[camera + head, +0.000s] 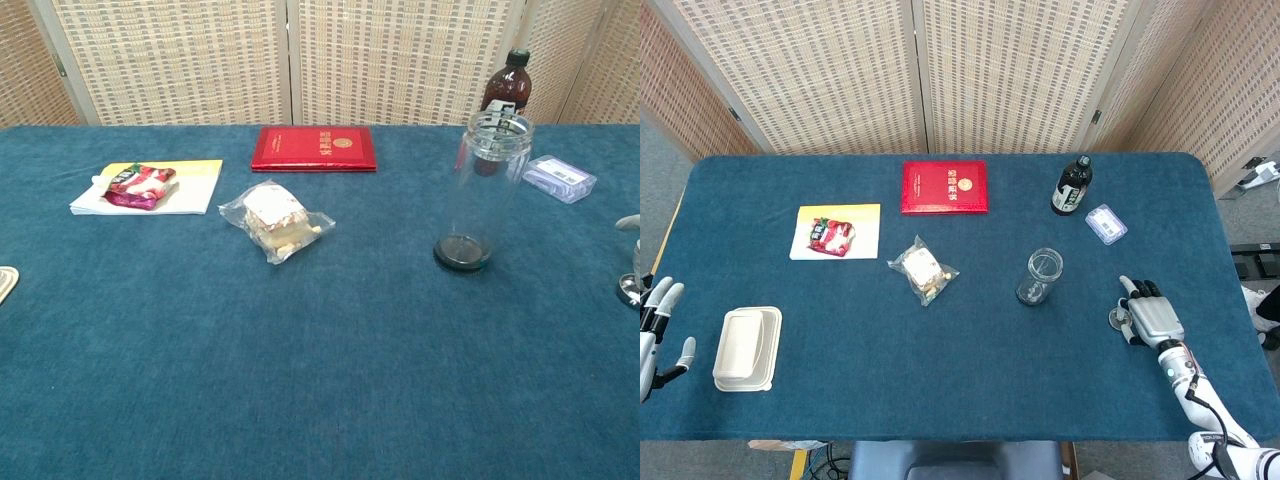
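Note:
My right hand lies low over the blue table near its right edge, fingers apart, right beside a small round metal lid. Its fingers cover the lid's right side; whether they touch it I cannot tell. The chest view shows only a fingertip above the lid at the frame's right edge. A lidless clear glass jar stands upright left of the hand. My left hand hangs off the table's left edge, fingers spread and empty, close to a white takeaway box.
A brown bottle and a small clear plastic case stand at the back right. A red booklet lies at the back centre, a bagged snack mid-table, and a red packet on a yellow-white card to the left.

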